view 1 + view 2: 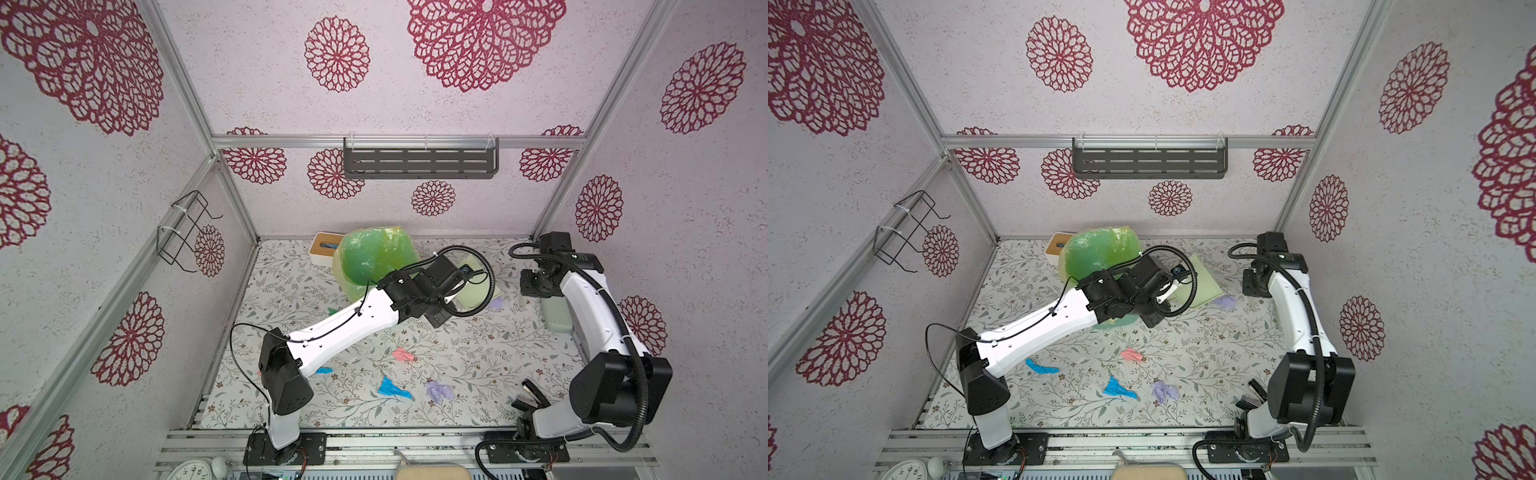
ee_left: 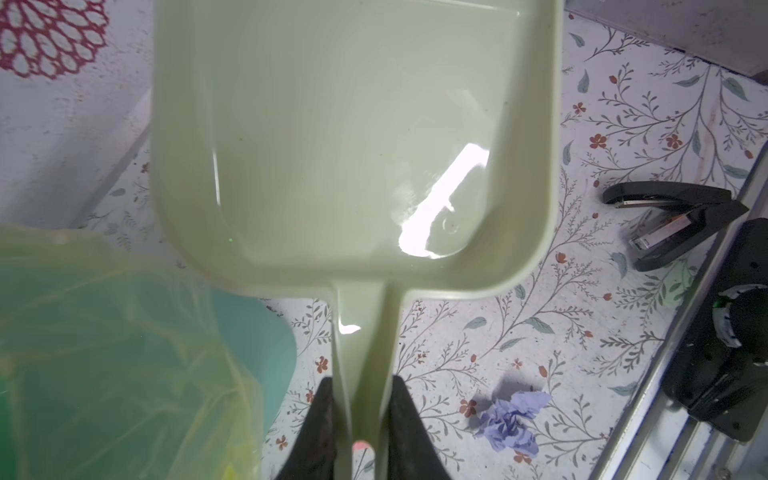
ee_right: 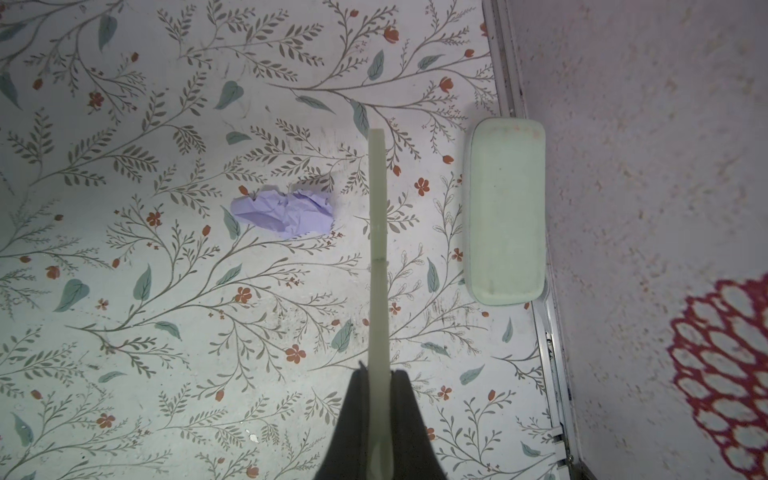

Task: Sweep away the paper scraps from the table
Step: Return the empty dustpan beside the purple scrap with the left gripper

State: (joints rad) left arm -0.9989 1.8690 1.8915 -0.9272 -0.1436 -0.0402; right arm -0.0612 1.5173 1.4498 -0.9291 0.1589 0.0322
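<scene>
Paper scraps lie scattered on the table (image 1: pixel 478 353): a pink one (image 1: pixel 402 355), two blue ones (image 1: pixel 390 388) (image 1: pixel 324 370) and a lilac one (image 1: pixel 439 390) toward the front. Another lilac scrap (image 1: pixel 496 302) (image 3: pixel 286 212) lies by the dustpan. My left gripper (image 2: pixel 360 386) (image 1: pixel 451 286) is shut on the handle of a pale green dustpan (image 2: pixel 353 137) (image 1: pixel 482 286), whose pan holds nothing. At the back right, my right gripper (image 3: pixel 377 374) (image 1: pixel 536 291) is shut on a thin pale green stick (image 3: pixel 377 249), held just right of that lilac scrap.
A green bin with a yellow-green liner (image 1: pixel 374 257) (image 2: pixel 104 353) stands at the back, left of the dustpan, with a wooden-topped white box (image 1: pixel 326 247) to the bin's left. A pale green block (image 3: pixel 505 212) lies along the right rail. A black stapler (image 2: pixel 673 220) (image 1: pixel 532 395) sits front right.
</scene>
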